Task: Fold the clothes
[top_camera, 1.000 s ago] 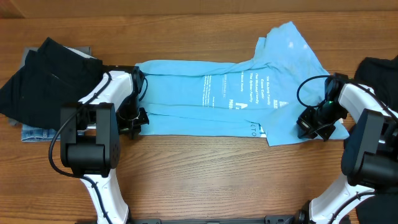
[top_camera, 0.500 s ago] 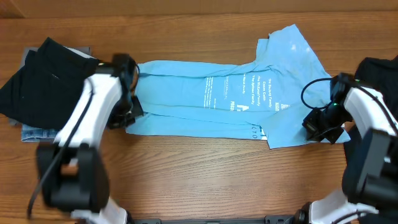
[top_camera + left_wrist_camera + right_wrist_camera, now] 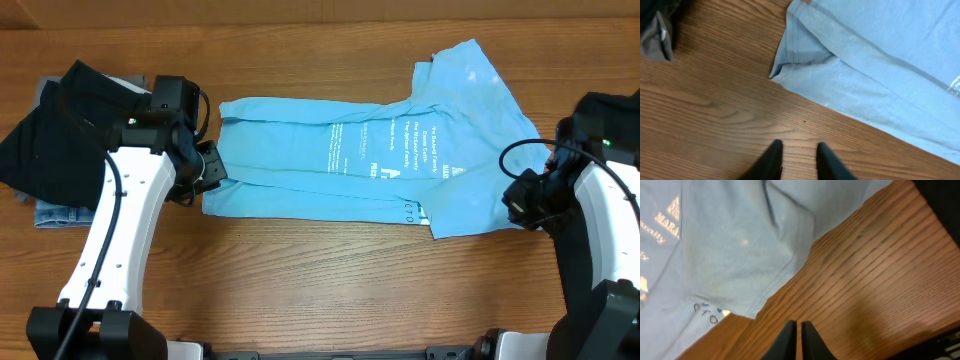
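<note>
The clothes here are chiefly a light blue T-shirt with pale lettering, lying folded into a long strip across the table. My left gripper hovers just off its left hem. In the left wrist view that gripper is open over bare wood, with the shirt's corner ahead and nothing between the fingers. My right gripper sits beside the shirt's right edge. The right wrist view shows this gripper all but shut, empty, over wood, a little off the shirt.
A heap of dark garments lies at the far left on top of denim; its grey edge shows in the left wrist view. Another dark garment lies at the far right. Bare wood table runs along the front.
Both grippers have let go of the shirt and drawn back from its ends. The left arm swung up, and its jaws opened. The right arm shifted right.
</note>
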Available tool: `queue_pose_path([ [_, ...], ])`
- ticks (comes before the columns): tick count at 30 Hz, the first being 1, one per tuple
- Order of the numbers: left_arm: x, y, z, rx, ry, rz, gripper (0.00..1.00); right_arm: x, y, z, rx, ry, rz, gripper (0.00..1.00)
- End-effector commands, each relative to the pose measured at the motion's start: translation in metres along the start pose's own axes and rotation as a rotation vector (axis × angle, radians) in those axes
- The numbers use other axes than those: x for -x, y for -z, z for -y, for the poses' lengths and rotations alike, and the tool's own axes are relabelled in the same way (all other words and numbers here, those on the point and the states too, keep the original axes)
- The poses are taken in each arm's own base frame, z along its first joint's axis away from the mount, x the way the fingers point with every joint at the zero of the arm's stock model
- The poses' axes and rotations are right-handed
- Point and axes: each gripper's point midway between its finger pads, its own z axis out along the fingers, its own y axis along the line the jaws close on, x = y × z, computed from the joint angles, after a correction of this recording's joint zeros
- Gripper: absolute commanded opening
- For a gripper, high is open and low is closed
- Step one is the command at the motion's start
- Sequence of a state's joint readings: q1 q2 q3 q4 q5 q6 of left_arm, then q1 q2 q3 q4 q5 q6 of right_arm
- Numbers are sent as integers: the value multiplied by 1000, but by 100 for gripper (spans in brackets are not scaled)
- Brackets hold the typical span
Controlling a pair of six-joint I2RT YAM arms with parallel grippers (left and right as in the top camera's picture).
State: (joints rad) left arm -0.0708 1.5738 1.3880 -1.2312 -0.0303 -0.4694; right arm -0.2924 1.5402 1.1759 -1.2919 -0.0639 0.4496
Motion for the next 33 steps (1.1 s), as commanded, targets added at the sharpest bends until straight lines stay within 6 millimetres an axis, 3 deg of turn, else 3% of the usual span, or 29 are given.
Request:
queue_pose_path([
  [1,0,-10,2,9,-5,-29,55,9,4,10,-20,-19,41,25],
  [5,-1,-17,2,20,-6,-49,68,12,3,11,-18,-29,44,33],
  [12,-2,-29,1,37,-25,-86,69,15,-1,10,-19,-28,44,32],
  [17,-2,-31,1,40,-26,-91,68,17,-24,13,-19,-28,59,31],
  [19,-2,-31,1,41,-25,-91,76,14,-35,10,8,-26,49,31],
  [21,-2,-31,0,47,-25,-88,98,13,-42,11,8,-27,52,31],
  [33,-2,-31,0,47,-26,-89,100,28,-71,10,39,-20,150,27],
])
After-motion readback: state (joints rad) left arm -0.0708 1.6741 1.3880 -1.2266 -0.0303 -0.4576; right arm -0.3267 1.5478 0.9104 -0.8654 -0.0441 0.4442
